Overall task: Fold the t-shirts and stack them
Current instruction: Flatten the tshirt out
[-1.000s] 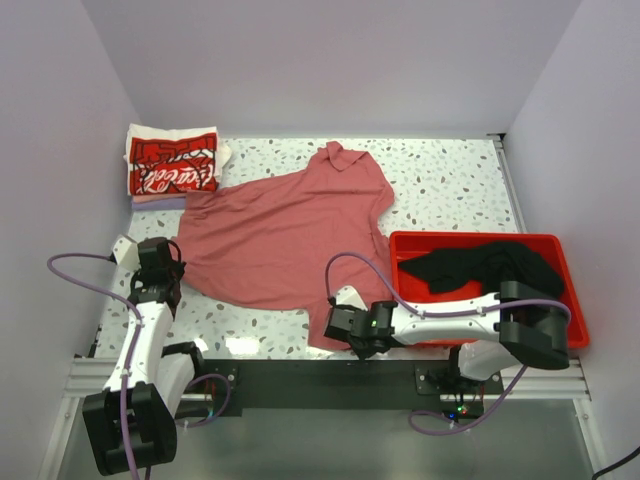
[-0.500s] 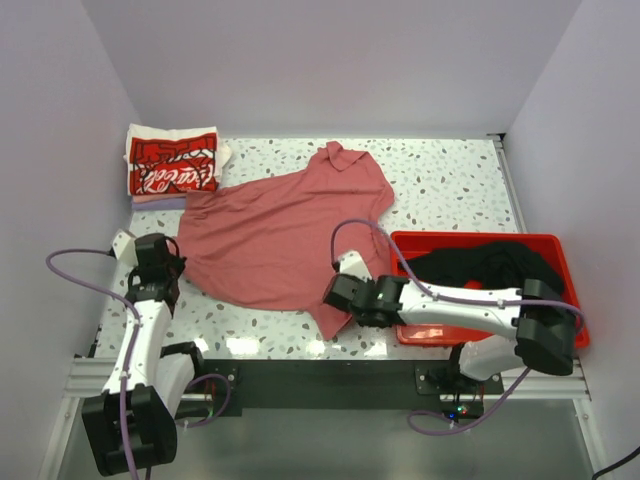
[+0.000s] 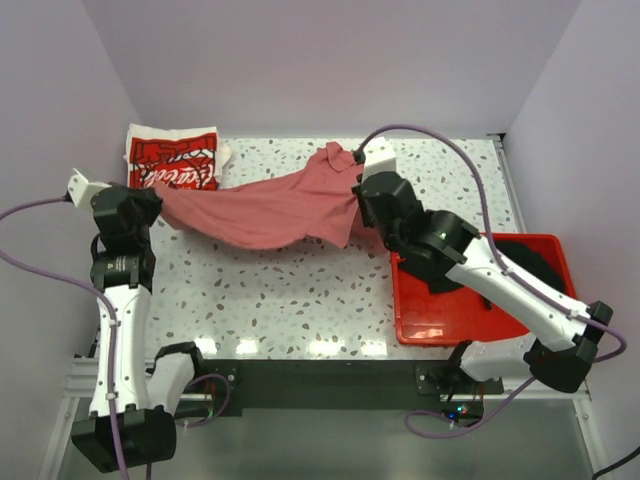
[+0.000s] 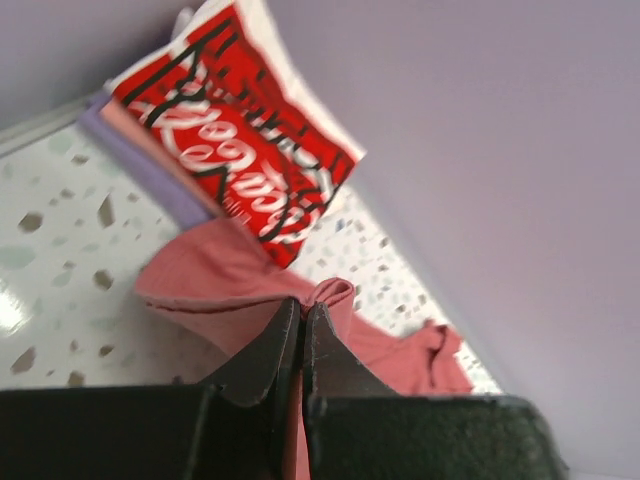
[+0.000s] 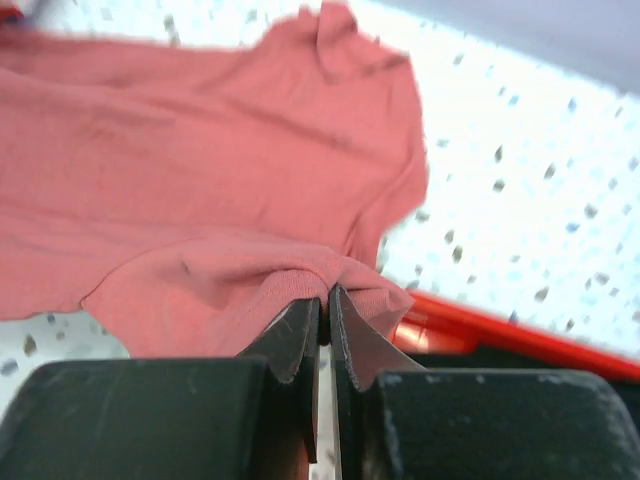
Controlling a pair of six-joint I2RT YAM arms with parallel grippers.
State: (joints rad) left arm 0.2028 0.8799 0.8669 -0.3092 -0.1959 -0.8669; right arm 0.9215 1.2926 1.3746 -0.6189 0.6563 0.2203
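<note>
A dusty-red t-shirt (image 3: 270,205) hangs stretched between both grippers above the back of the table, its collar end (image 3: 335,158) resting on the table. My left gripper (image 3: 150,205) is shut on one edge of it (image 4: 330,295), raised at the left. My right gripper (image 3: 357,200) is shut on a fold at the other side (image 5: 330,280). Folded t-shirts (image 3: 172,162), the top one white with red Coca-Cola print (image 4: 235,150), lie stacked at the back left corner. A black t-shirt (image 3: 535,260) lies in the red bin (image 3: 440,315), partly hidden by my right arm.
The red bin stands at the right front of the speckled table (image 3: 270,300). Walls close in the left, back and right sides. The right arm's cable (image 3: 440,145) arcs over the back right.
Both grippers rose and moved toward the back, lifting the red shirt's near edge off the table and carrying it over the rest. The right jaws closed on the cloth early in this second.
</note>
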